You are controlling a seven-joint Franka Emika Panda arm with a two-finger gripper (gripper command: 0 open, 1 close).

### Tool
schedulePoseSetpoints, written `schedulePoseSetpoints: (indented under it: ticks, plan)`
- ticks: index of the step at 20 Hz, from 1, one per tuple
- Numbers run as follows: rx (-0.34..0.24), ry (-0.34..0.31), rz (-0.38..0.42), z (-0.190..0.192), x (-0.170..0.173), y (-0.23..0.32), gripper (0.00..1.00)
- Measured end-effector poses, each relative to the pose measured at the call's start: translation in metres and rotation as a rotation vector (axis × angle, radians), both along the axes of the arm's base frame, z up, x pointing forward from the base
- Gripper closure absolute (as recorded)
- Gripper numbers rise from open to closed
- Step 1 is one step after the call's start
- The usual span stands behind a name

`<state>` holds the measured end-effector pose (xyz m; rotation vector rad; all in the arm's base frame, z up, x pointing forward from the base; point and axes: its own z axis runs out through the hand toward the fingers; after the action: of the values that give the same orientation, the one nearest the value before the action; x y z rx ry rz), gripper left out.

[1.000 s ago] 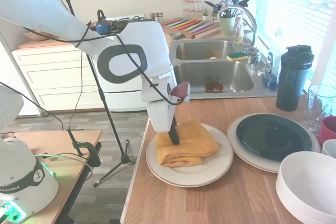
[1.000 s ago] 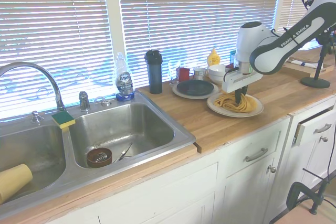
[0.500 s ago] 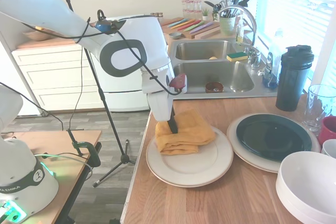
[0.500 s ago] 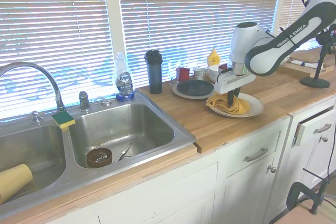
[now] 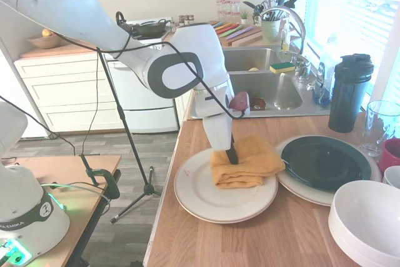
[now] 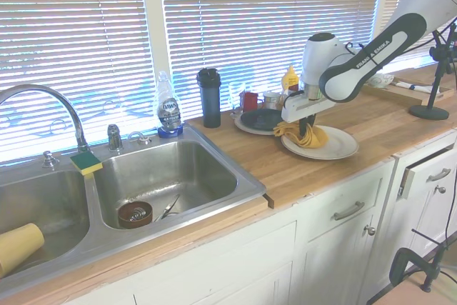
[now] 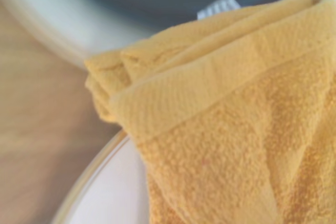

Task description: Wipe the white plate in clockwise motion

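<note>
Gripper [image 5: 232,156] pinched on folded yellow towel [image 5: 247,164] at far-right edge of white plate [image 5: 206,192] on the counter — towel soft, bunches easily; plate glossy, slippery, likely to skate — press lightly.

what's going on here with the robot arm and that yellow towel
A white robot arm is wiping a large round cream-white ceramic plate on a wooden countertop with a folded yellow terry cloth. Its claw presses down into the cloth, which sits at the plate's side nearest the neighbouring cream plate with a black plate on top, overhanging the rim there. The rest of the white plate is bare.
</note>
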<state>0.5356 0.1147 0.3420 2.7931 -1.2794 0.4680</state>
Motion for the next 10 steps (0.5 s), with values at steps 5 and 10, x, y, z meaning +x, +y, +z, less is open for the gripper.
schedulePoseSetpoints:
  ticks: [5, 10]
  plan:
    - [-0.034, -0.017, -0.022, 0.0, 0.009, -0.018, 1.0]
    - [-0.06, 0.001, -0.041, 0.0, 0.007, -0.027, 1.0]
